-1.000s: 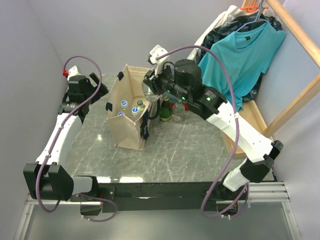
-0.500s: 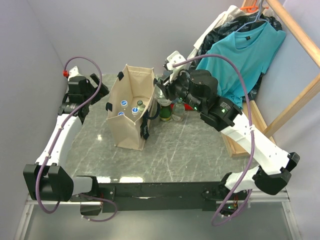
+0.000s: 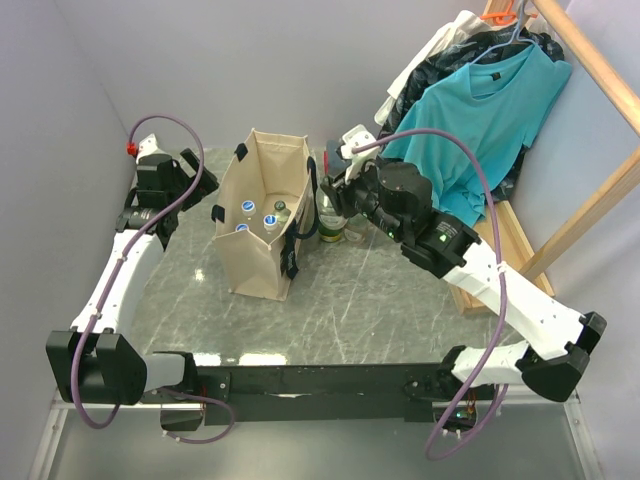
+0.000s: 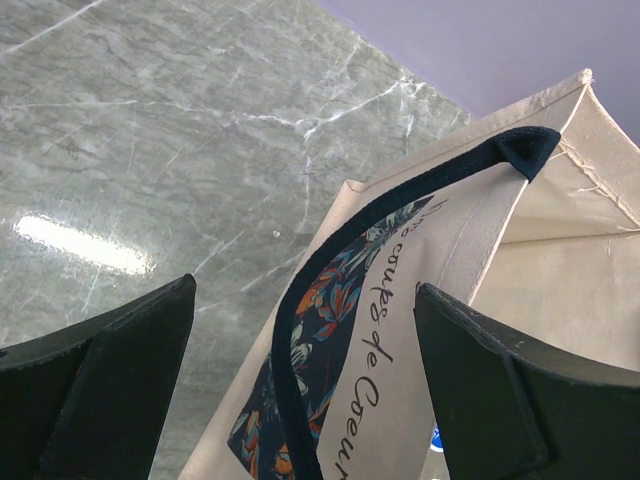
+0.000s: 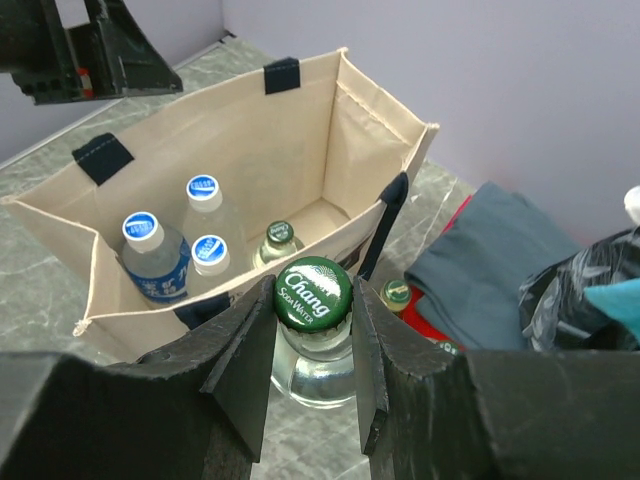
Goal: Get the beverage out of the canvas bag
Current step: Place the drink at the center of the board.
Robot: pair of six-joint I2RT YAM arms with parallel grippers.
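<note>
From above, the tall boxy beige canvas bag (image 3: 256,258) with black strap handles stands open on the grey marbled table (image 3: 340,300). Three blue-capped plastic bottles (image 3: 247,206) and a green-capped bottle (image 3: 281,208) stand upright inside it. The right claw (image 3: 333,193) hangs just beside the bag's right wall, outside it, with a clear glass bottle (image 3: 327,210) under it, among other bottles standing there. The left claw (image 3: 192,172) sits off the bag's far left corner, and a teal T-shirt (image 3: 480,110) hangs at the far right. The left claw is open, and the right one is closed on the bottle's neck. The left wrist camera shows its own two black fingers (image 4: 100,390) spread wide, with the bag's black handle (image 4: 400,215) and flowered print below the gap. The right wrist camera shows that claw (image 5: 313,312) clamped on the neck of the glass bottle (image 5: 315,370), just under a green cap (image 5: 313,292) reading "Chang Soda Water". The bag (image 5: 250,140) lies beyond the bottle, apart from it, and another green-capped bottle (image 5: 397,292) stands outside the bag. The held bottle is lifted well clear of the table. A second ago claw and bottle were over the bag's right rim. They have since shifted right and lower, clear of the bag, while the left arm has not moved.
</note>
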